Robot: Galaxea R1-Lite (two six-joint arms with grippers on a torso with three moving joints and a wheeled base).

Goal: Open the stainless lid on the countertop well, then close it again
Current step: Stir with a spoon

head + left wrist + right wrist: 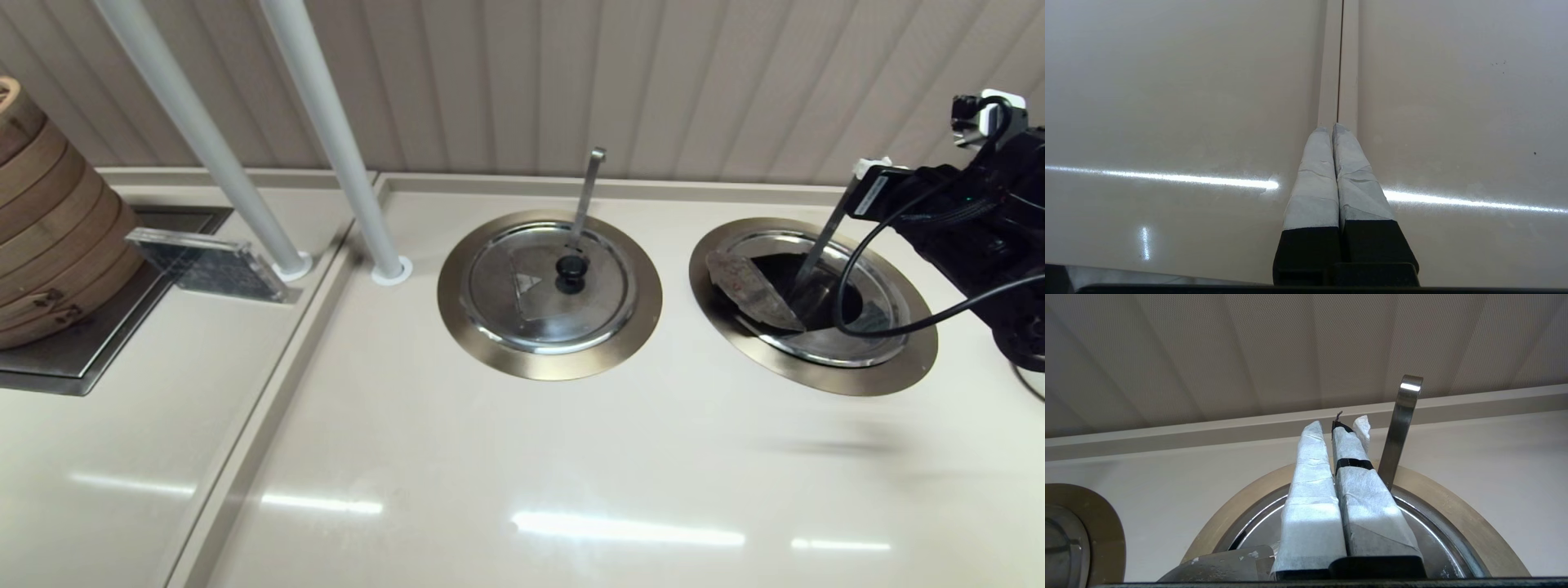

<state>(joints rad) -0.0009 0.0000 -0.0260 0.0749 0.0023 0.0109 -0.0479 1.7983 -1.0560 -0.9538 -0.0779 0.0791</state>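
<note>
With its taped fingers pressed together on nothing visible, the right gripper (1345,424) hovers over the stainless lid (873,314) at 3 o'clock, whose raised wedge flap (751,290) could snag the dangling cable (865,245).

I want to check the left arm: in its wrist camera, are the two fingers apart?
No. The left gripper shows both taped fingers pressed together over the bare counter.
</note>
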